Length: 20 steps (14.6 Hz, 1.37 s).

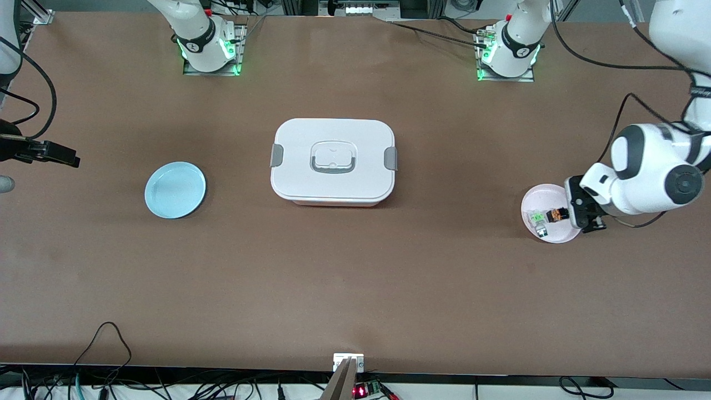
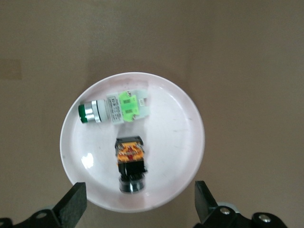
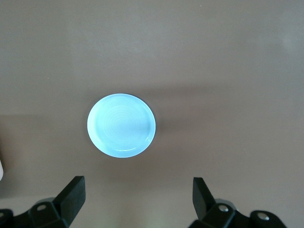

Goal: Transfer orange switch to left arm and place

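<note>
L gripper (image 2: 137, 202) hangs over pink plate (image 1: 534, 195), jaws wide, holding nothing. Orange switch (image 2: 129, 161) lies on plate beside green-tipped component (image 2: 114, 107). R gripper (image 3: 137, 197) spread wide, empty, above blue plate (image 3: 121, 124). Box (image 1: 333, 161) mid-table.

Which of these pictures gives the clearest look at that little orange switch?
The left wrist view: the orange switch lies close up on the pink plate, between the open left gripper fingers. The front view shows it tiny. The right wrist view misses it.

Bright even overhead light, soft shadows; glare on blue plate (image 3: 121, 124)
</note>
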{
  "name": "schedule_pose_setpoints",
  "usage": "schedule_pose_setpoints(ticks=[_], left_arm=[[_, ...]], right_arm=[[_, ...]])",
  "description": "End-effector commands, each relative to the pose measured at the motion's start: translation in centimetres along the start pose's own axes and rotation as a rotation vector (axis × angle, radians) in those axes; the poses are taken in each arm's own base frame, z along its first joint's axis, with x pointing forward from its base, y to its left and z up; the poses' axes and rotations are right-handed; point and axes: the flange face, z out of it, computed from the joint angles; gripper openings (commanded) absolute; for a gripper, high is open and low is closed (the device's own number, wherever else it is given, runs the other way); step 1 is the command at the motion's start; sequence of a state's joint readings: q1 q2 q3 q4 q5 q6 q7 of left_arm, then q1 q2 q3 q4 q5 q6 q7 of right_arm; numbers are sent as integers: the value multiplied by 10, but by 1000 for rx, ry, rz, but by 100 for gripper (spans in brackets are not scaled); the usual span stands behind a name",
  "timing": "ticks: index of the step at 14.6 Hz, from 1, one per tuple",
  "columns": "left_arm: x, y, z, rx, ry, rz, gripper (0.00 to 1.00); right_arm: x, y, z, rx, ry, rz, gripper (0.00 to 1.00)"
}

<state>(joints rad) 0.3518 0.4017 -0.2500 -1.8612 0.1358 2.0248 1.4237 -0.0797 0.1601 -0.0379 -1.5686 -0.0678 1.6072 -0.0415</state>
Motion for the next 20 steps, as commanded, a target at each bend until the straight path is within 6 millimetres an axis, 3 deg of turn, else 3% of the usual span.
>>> schedule_pose_setpoints(ticks=[1,3,7,8,10,12,13,15,18,20], left_arm=[[6,3,-55,-94,-3,-193,100],[8,10,-85,-161,-36,-379,100],[40,24,-152,-173,-86,-667,100],[46,30,-172,-171,-99,-732,100],[56,41,-203,-169,-108,-827,100],[81,57,-219,-155,-135,-857,100],[83,64,-229,-139,-128,-883,100],[78,76,-253,-56,-97,-981,100],[83,93,-263,87,-59,-1202,100],[65,99,-259,151,1,-1269,100]], right_arm=[[-28,-3,2,4,65,11,100],[-37,1,11,17,80,17,100],[-43,6,-23,17,68,18,100],[-42,14,-25,27,75,34,100],[-46,9,-31,29,77,27,100],[-49,10,-30,27,59,23,100],[-52,10,-31,30,48,25,100],[-57,11,-30,34,20,28,100],[-58,11,-32,36,22,40,100],[-57,11,-32,36,22,36,100]])
